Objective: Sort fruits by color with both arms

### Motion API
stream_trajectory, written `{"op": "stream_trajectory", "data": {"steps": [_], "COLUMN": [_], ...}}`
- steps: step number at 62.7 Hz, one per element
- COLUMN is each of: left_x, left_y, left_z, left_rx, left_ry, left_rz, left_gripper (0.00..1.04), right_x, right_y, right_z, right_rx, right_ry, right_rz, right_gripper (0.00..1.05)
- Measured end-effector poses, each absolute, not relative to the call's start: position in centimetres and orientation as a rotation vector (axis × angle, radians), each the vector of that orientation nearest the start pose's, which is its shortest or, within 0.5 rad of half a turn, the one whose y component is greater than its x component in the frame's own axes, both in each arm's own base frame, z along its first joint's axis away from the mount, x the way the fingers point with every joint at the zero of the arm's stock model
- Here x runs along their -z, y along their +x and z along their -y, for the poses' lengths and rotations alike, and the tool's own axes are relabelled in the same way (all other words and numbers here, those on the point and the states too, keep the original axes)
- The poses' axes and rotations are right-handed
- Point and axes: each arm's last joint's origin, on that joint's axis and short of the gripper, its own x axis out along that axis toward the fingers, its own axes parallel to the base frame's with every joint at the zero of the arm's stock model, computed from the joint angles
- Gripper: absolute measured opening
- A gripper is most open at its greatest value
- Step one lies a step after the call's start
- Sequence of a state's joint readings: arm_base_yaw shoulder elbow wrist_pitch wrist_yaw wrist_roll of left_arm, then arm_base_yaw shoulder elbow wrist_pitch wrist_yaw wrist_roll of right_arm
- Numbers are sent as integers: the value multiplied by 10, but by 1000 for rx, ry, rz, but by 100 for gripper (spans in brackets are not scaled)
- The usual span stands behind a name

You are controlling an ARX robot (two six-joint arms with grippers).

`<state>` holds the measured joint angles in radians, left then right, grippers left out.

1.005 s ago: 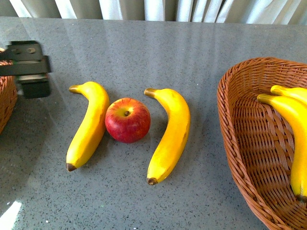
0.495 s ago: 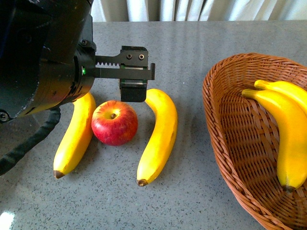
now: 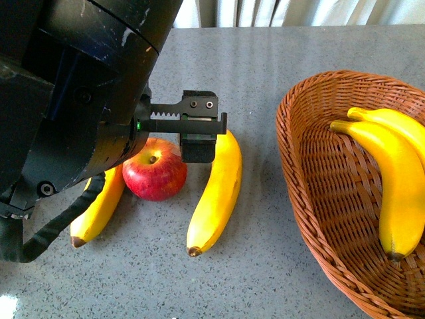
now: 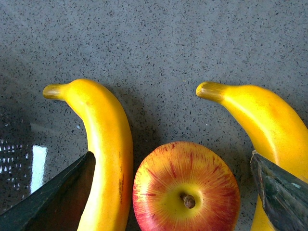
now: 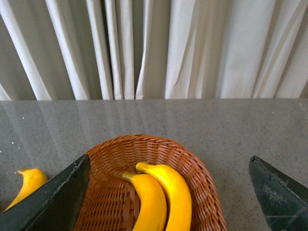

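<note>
Hanging over the grey table [image 3: 265, 66], my big black left arm [image 3: 73, 93] has the left gripper [image 4: 172, 156] spread wide. My right gripper [image 5: 167, 166] is spread wide too, with the brown basket [image 5: 108, 154] and two bananas [image 5: 174, 192] past its tips. Two more bananas [image 4: 108, 139] lie one by each left jaw, the red apple [image 4: 186, 187] between the jaws.

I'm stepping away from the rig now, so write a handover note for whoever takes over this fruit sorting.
Left gripper: jaws open, poised over the apple, holding nothing.
Right gripper: jaws open, empty, facing the wicker basket.
Done: two basket bananas already inside it.
Left: the apple and two counter bananas, one either side of it, lie on the grey counter.
</note>
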<state>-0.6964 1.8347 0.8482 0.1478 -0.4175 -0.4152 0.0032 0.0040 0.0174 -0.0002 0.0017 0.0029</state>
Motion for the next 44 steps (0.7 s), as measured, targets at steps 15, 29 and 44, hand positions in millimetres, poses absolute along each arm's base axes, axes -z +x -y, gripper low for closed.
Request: {"op": "stream_trajectory", "data": {"steps": [15, 29, 44], "left_x": [-110, -100, -95], "left_y": [264, 263, 263], "left_z": [210, 212, 212], "left_rx": [145, 160, 154], "left_ry": [45, 60, 73], "left_rz": [-785, -818, -829], "left_gripper": [96, 96, 96], "right_x": [-169, -169, -169], "right_y": [97, 97, 97], "right_z": [0, 0, 0], "right_rx": [-2, -2, -2], "right_ry": [3, 3, 3], "right_rz": [13, 13, 13], "right_gripper": [96, 96, 96]}}
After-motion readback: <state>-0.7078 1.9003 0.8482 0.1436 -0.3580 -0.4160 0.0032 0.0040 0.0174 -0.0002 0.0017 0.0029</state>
